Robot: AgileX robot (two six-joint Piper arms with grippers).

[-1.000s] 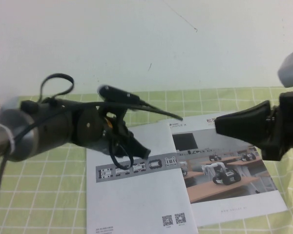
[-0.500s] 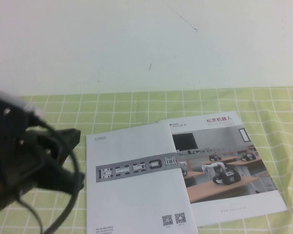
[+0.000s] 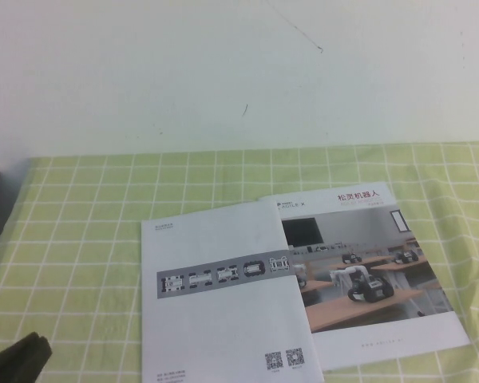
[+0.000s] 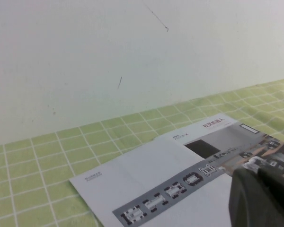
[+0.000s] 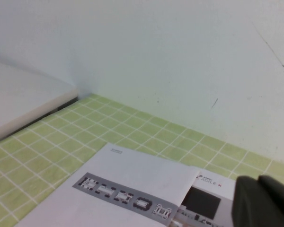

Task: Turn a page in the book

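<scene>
My left gripper (image 4: 262,196) and right gripper (image 5: 265,201), both pressed together, hover clear of the book (image 3: 295,287) lying open on the green checked cloth (image 3: 88,223).

The thin glossy white stapled brochure (image 3: 295,279) lay open and flat on the green checked tablecloth (image 3: 104,231), with bare cloth all around it. The left gripper (image 3: 16,361) hung high at the near-left corner; the right gripper (image 5: 265,203), shut, was clear of the tabletop.
</scene>
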